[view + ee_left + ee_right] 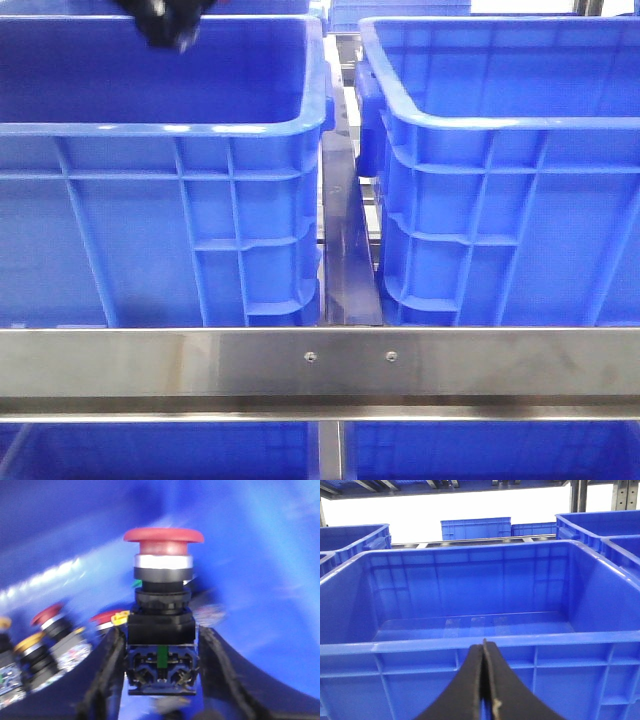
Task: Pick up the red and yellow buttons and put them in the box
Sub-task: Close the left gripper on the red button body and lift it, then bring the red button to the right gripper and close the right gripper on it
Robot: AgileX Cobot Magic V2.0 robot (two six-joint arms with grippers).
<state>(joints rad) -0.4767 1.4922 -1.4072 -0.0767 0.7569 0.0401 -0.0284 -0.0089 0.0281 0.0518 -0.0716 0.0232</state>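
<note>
Two crates in front: a left blue crate (160, 180) and a right blue crate (510, 180) stood side by side behind a steel rail (320, 365), a narrow gap between them
Left gripper: the left gripper (160, 655) was clamped on the black square body of the red button (162, 580), one finger on each side, mushroom cap pointing away from the wrist
Where the red button was: held up inside a blue crate, above its floor, judging by the blue walls all around in the left wrist view
How it should handle: probably light and rigid, hard plastic with a metal collar; the flat-sided black body looked the safest place to grip, since the round cap and collar could slip or roll between the fingers
Risk: the terminal block at the base looked like the most breakable part, so a gentle release seemed wiser than a drop
Source contents: other buttons (45, 645) lay on the floor of that crate, some red-capped, some yellow-ringed, blurred; count unclear
Right gripper: the right gripper (484, 680) had its jaws pressed together with nothing between them, poised before the near wall of the box (470, 645)
Box contents: its visible floor showed no buttons
Yellow button: not told apart for certain among the blurred pieces
Left arm in front view: only a dark part (168, 22) showed above the left crate
</note>
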